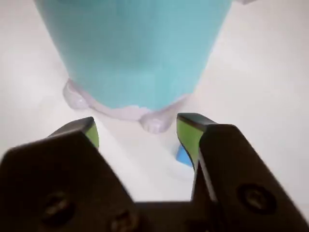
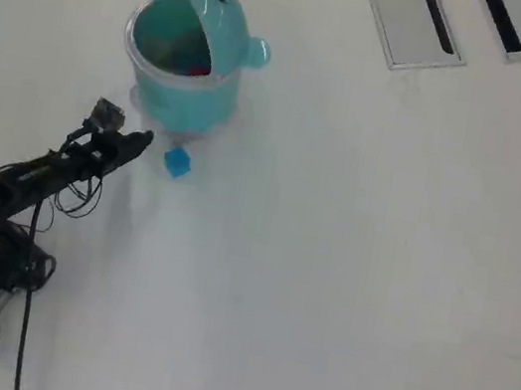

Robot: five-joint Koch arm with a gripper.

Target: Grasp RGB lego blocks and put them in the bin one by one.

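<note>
Black end effector (image 1: 137, 137) fills the bottom of the wrist view, green-padded jaws about half open, nothing between them. Blue block (image 1: 183, 155) sits on the counter (image 1: 270, 87), peeking out behind the pad at 3 o'clock; it is outside the jaw gap, not centred. Overhead view confirms: end effector (image 2: 139, 141) at 9 o'clock of the block (image 2: 176, 162), near but apart.

Bin (image 1: 135, 48) stands just beyond, its teal wall and pale feet filling the upper wrist view. From overhead the bin (image 2: 224, 67) is at 12 o'clock of the block, close. Lid is flipped open. Something red shows inside the bin, probably the red block (image 2: 198, 70); I cannot make out a yellow-green one, and the interior is partly shadowed. No other loose block on the counter.

Risks, judged:
- Closing from this offset, the near pad would shove the block sideways rather than trap it.
- Block lies close to the bin foot; a descent with jaws half open could strike the bin and shift or tip it.
- A pushed block could wedge against the bin base, hard to reach.
- Correction towards 3 o'clock looks needed before descending.
</note>
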